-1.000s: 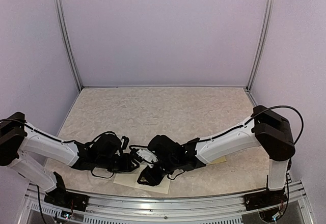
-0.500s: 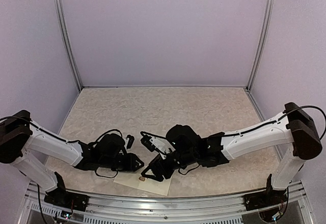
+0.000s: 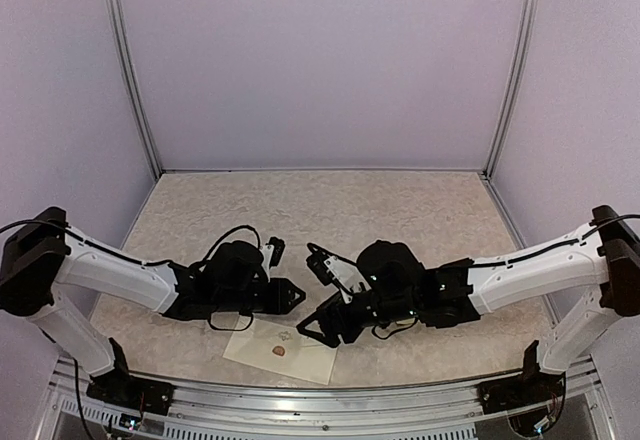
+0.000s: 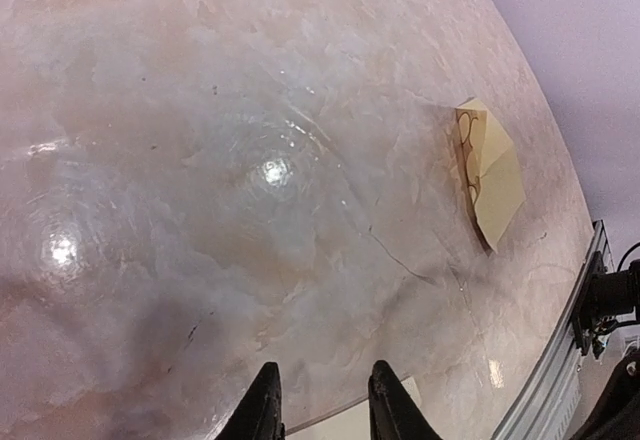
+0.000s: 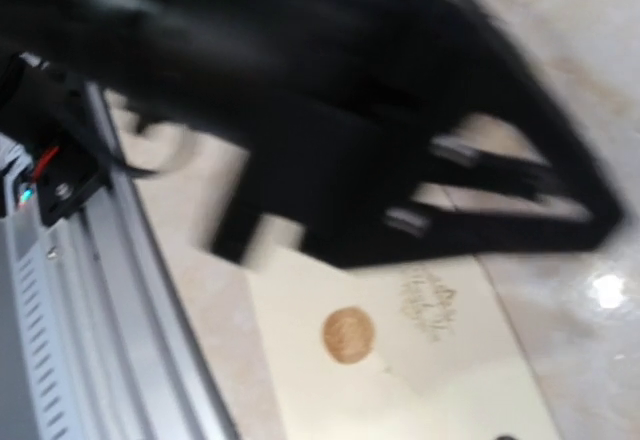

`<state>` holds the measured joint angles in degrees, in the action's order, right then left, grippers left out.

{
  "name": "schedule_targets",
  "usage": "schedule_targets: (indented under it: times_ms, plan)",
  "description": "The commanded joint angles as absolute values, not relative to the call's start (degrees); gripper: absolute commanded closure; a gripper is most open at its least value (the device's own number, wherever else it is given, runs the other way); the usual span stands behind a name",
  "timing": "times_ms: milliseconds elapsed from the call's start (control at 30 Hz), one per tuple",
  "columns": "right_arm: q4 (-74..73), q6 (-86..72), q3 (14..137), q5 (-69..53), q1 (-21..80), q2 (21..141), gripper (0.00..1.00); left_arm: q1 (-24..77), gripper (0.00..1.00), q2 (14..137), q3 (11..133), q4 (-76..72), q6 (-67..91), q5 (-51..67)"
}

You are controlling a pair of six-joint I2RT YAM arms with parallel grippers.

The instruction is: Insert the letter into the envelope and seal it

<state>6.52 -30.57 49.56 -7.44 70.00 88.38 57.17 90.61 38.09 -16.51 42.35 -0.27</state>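
The envelope (image 3: 300, 355) lies flat on the table (image 3: 320, 210) at its near edge, a little left of the middle, with a round brown sticker (image 3: 281, 351) on its upper face. No tool is touching it. The left tool (image 3: 292, 296) hangs just past the envelope's far edge, its fingers (image 4: 262, 410) parted by a narrow gap with nothing between them. The right tool (image 3: 318, 325) hangs close beside it, over the envelope's far right part; it stands well open and is still opening, and nothing shows in its hold. A yellow-tan sheet (image 4: 492, 172) of stickers lies further right on the table, well apart from the envelope.
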Motion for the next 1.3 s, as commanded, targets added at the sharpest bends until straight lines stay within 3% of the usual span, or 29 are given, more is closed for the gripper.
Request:
schedule_targets:
  times_ms: [0,67,267,433,600,967,1267]
  plan:
    - [3.73,-30.52,51.10,-2.91,69.65,91.20,0.30,57.52,0.72,82.09,31.60,-10.79,44.46,-5.61]
    - [2.61,-29.76,53.41,-2.56,69.70,94.02,0.35,57.57,0.72,77.96,27.63,-9.38,46.93,-5.91]
    - [3.64,-26.98,60.22,-10.21,69.78,103.17,0.79,57.83,0.75,68.81,22.12,-6.44,52.06,-4.23]
    - [4.88,-26.54,63.93,-14.44,69.87,108.96,0.94,57.83,0.82,65.96,21.28,-7.71,52.20,-1.62]
    - [6.64,-27.18,65.63,-17.47,69.87,112.42,1.00,57.79,0.88,67.89,20.55,-9.46,51.93,-0.89]
    - [7.58,-28.07,67.07,-20.94,69.87,116.64,1.00,57.81,0.99,71.42,17.90,-12.28,53.08,-0.98]
    - [7.03,-28.31,67.94,-21.44,69.87,118.80,1.00,57.83,1.00,72.73,15.74,-14.67,54.53,-0.44]
